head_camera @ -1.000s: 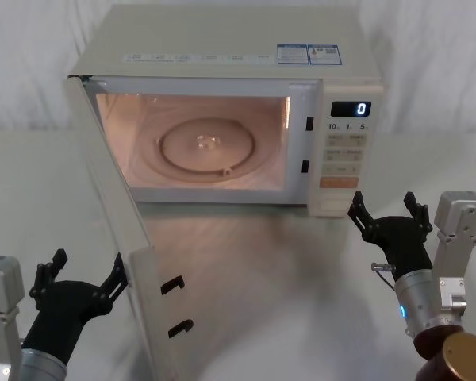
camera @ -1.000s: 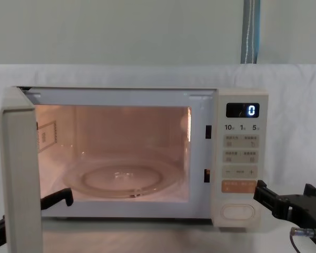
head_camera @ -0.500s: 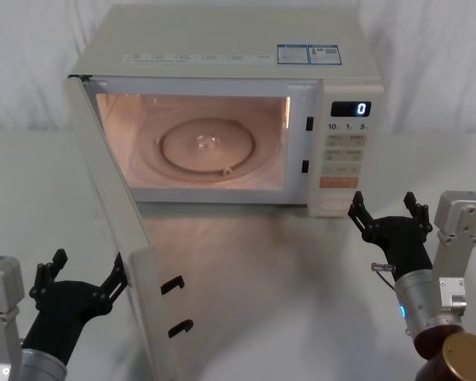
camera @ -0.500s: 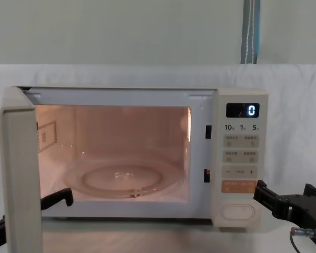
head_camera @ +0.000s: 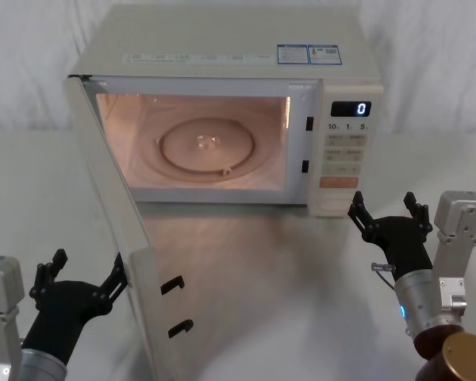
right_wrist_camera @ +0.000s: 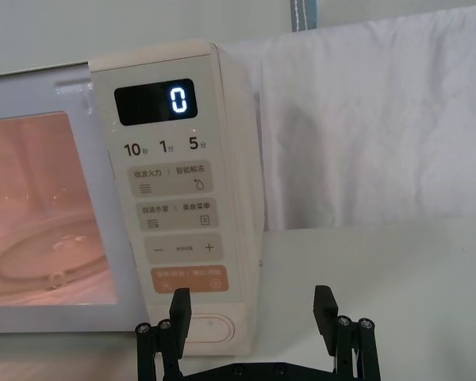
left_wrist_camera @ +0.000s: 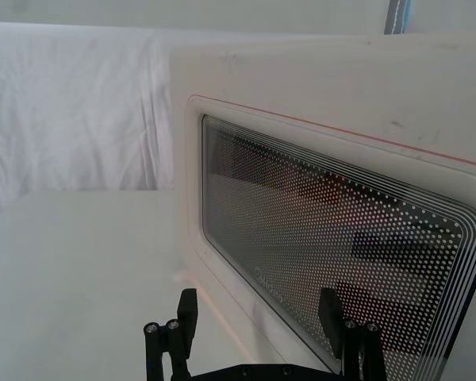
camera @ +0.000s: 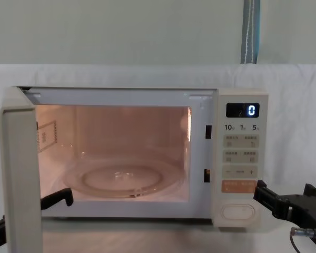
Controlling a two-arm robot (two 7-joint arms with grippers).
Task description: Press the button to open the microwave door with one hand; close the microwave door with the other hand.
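White table [head_camera: 301, 262] bearing microwave [head_camera: 222, 48]

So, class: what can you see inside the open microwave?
Inside the microwave, lit orange, a round glass turntable lies on the floor, with nothing on it. The open microwave door covers the cavity's left edge in the chest view.

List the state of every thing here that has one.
microwave door: swung wide open
button: not being pressed
display: lit, reads 0
cavity light: on
glass turntable: empty
left pincer: open, behind the door's outer face
right pincer: open, before the control panel
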